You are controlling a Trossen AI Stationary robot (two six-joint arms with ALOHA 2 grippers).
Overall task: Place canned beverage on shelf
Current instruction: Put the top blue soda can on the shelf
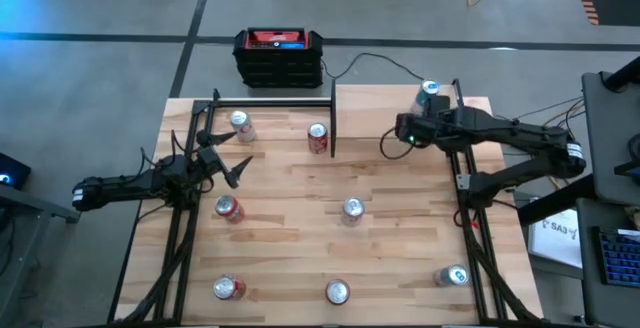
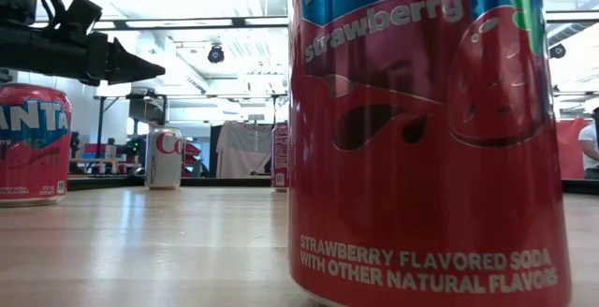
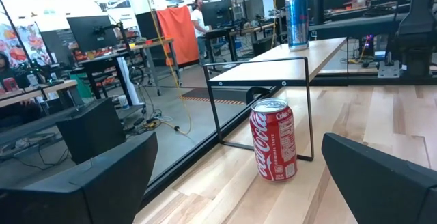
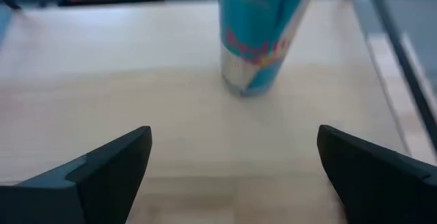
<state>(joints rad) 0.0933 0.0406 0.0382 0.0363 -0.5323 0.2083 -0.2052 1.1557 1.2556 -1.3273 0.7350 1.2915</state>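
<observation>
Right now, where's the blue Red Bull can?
In the high view the blue can stands on the shelf at the table's far right corner, just beyond the open right claw.

the left arm enters the high view from the left edge at mid height and reaches toward the centre, its links nearly level. the left tool (image 1: 228,155) sits left of centre with its two dark fingers spread wide apart, nothing between them. the right arm comes in from the right edge, bends at an elbow at the right of the frame, and stretches leftward across the upper right. the right tool (image 1: 423,119) hangs just right of centre, upper half, fingers parted wide and empty in its wrist view.
</observation>
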